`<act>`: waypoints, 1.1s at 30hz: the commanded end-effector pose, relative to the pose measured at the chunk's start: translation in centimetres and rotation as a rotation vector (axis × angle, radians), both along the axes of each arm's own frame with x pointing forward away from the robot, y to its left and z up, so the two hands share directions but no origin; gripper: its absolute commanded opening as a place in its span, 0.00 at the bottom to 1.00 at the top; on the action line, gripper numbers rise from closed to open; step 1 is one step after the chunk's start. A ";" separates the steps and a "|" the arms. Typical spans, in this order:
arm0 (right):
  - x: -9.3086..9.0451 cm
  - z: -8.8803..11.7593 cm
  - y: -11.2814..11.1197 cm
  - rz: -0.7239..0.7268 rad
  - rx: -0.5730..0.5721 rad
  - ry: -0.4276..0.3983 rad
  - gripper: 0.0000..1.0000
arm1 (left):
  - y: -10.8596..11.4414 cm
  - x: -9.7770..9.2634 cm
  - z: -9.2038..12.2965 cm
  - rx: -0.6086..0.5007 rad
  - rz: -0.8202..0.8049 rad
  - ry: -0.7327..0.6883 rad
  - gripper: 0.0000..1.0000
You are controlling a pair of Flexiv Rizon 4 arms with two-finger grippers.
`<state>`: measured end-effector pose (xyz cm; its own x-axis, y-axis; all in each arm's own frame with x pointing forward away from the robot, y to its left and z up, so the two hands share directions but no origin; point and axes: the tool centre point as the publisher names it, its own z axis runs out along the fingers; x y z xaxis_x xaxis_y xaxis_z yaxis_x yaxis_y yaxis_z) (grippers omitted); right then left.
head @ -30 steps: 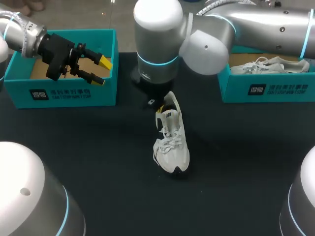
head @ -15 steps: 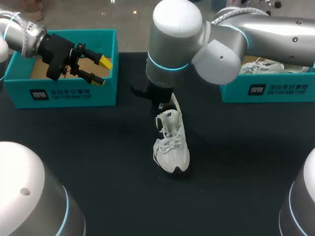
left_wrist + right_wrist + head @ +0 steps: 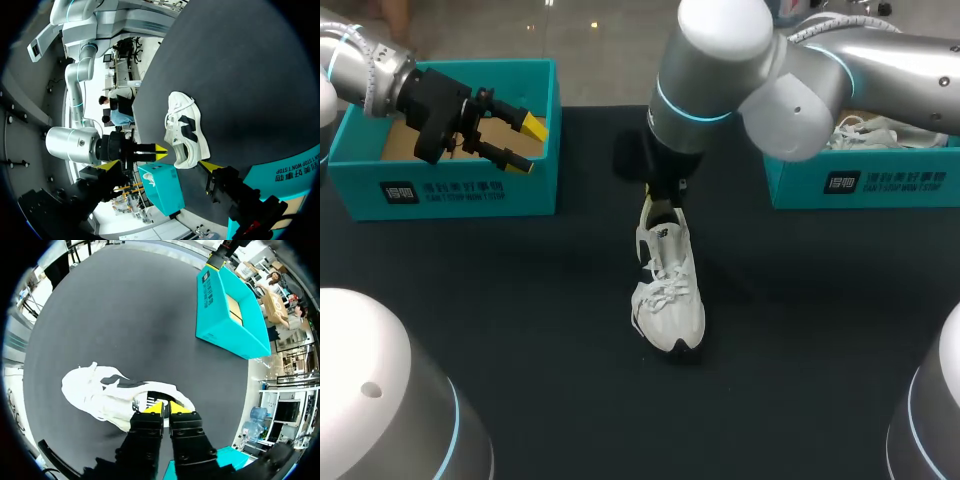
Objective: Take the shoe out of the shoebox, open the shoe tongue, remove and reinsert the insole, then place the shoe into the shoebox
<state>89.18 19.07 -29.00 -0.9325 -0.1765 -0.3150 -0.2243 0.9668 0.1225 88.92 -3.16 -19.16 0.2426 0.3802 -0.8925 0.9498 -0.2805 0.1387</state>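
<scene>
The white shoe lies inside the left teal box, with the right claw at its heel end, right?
No. The white shoe lies on the black table, outside the left teal box, as the head view shows. The right claw is at its heel end.

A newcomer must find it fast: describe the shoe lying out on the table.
On the black table, between the left shoebox and the right shoebox, both teal, a white sneaker with black side marks lies toe toward the robot, the right gripper at its heel. Unlike the other white shoe, which sits inside the right shoebox, this one is out on the bare tabletop.
</scene>
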 end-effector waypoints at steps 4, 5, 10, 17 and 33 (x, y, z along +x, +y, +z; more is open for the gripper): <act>2.9 -0.8 0.5 0.010 -0.040 -0.009 0.89 | 0.0 0.1 0.0 0.002 -0.003 -0.001 1.00; 3.2 -1.0 0.5 0.011 -0.043 -0.011 0.96 | 0.0 0.1 0.0 0.002 -0.003 -0.001 1.00; 4.9 -2.5 0.6 0.020 -0.058 -0.006 0.99 | 0.0 0.1 0.0 0.002 -0.003 -0.001 1.00; 6.6 -4.8 0.2 0.021 -0.083 0.004 0.98 | 0.0 0.1 0.0 0.002 -0.003 -0.001 1.00; 8.4 -8.6 -1.1 -0.097 -0.194 0.040 0.76 | 0.0 0.1 0.0 0.002 -0.003 -0.001 1.00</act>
